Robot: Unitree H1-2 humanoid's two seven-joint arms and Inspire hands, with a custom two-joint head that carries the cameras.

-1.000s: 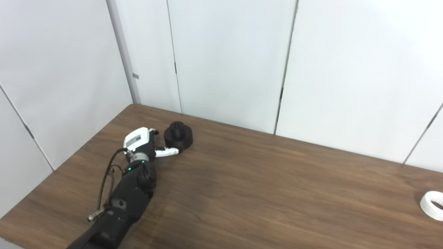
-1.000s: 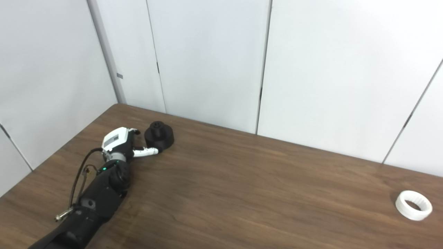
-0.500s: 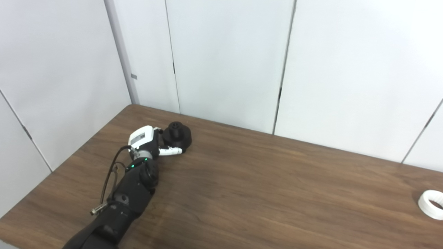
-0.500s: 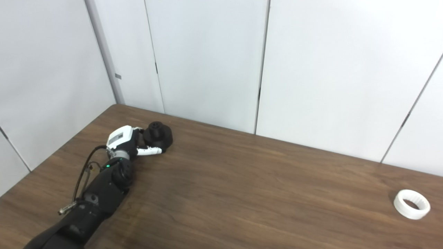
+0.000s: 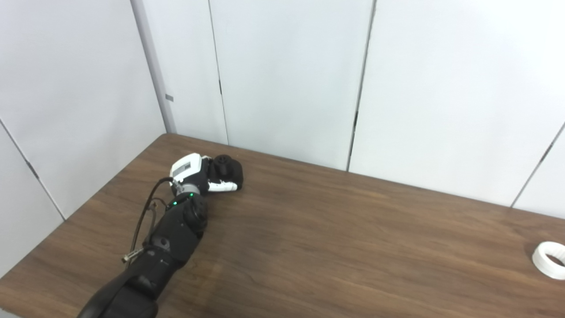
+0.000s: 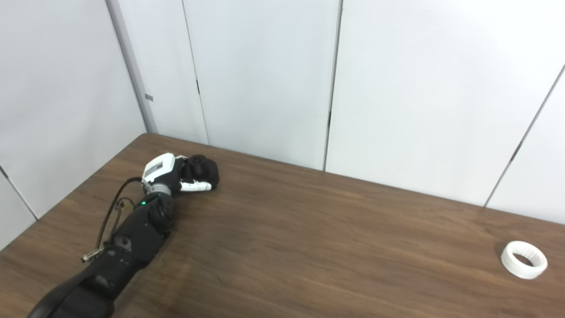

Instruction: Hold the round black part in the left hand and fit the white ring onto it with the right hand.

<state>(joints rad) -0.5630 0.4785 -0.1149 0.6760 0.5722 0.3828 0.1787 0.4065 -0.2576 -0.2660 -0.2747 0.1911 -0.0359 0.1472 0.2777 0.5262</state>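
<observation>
One arm only is at work, seen from the left eye: the left hand (image 5: 196,173) reaches in from seven o'clock across the wooden table (image 5: 335,247) and has its fingers (image 5: 223,187) wrapped against the round black part (image 5: 229,171), a white finger lying across the near side; it looks clamped on the part, which sits on the tabletop near the ten o'clock corner. Far off at four o'clock, cut by the frame edge, lies the white ring (image 5: 549,260), well apart from everything. From the right eye, that ring (image 6: 524,259) shows whole, flat on the wood with its hole upward, and the black part (image 6: 203,169) is nestled against the hand's palm side. White wall panels (image 6: 265,75) stand behind.
</observation>
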